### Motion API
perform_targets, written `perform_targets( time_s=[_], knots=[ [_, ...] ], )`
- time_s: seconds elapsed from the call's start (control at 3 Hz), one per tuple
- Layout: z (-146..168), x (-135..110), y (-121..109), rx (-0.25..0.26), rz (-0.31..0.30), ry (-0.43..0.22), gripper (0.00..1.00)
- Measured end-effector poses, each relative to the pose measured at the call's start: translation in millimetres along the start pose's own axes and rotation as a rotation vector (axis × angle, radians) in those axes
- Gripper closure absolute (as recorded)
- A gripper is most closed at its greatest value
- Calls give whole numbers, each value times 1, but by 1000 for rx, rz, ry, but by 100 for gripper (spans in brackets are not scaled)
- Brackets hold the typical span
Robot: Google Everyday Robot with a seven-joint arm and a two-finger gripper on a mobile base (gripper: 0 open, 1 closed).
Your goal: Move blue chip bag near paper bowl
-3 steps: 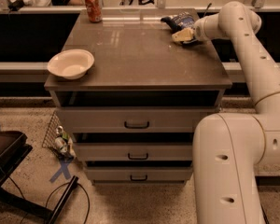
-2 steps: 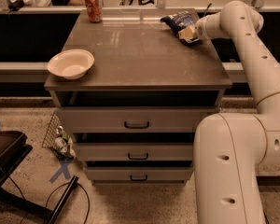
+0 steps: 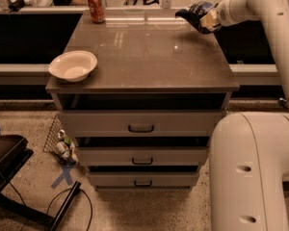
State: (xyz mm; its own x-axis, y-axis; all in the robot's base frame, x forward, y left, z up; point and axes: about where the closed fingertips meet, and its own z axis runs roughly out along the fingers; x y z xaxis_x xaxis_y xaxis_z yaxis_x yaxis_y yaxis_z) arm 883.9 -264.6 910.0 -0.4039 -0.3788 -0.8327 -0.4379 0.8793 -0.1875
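The blue chip bag [image 3: 195, 13] is a crumpled dark-blue foil bag held in the air above the far right corner of the cabinet top. My gripper [image 3: 205, 19] is shut on it at the end of the white arm, which comes in from the right. The paper bowl [image 3: 72, 65] is off-white and round, standing at the front left corner of the cabinet top [image 3: 144, 57], far from the bag.
An orange soda can [image 3: 96, 6] stands at the far left of the top. The cabinet has three drawers [image 3: 140, 124] below. A wire basket with small items [image 3: 61, 141] and cables lie on the floor at left. The robot's white base [image 3: 253, 172] fills the lower right.
The gripper has lifted the blue chip bag off the cabinet top; the bag now hangs above the far right corner. Bowl and can have not moved.
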Motion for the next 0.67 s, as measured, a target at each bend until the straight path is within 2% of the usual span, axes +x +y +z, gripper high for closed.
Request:
perform_targets(
  time_s=[0.33, 0.67],
  knots=[
    [-43, -17, 1, -2, -41, 26, 100],
    [-74, -24, 16, -46, -60, 49, 100]
  ],
)
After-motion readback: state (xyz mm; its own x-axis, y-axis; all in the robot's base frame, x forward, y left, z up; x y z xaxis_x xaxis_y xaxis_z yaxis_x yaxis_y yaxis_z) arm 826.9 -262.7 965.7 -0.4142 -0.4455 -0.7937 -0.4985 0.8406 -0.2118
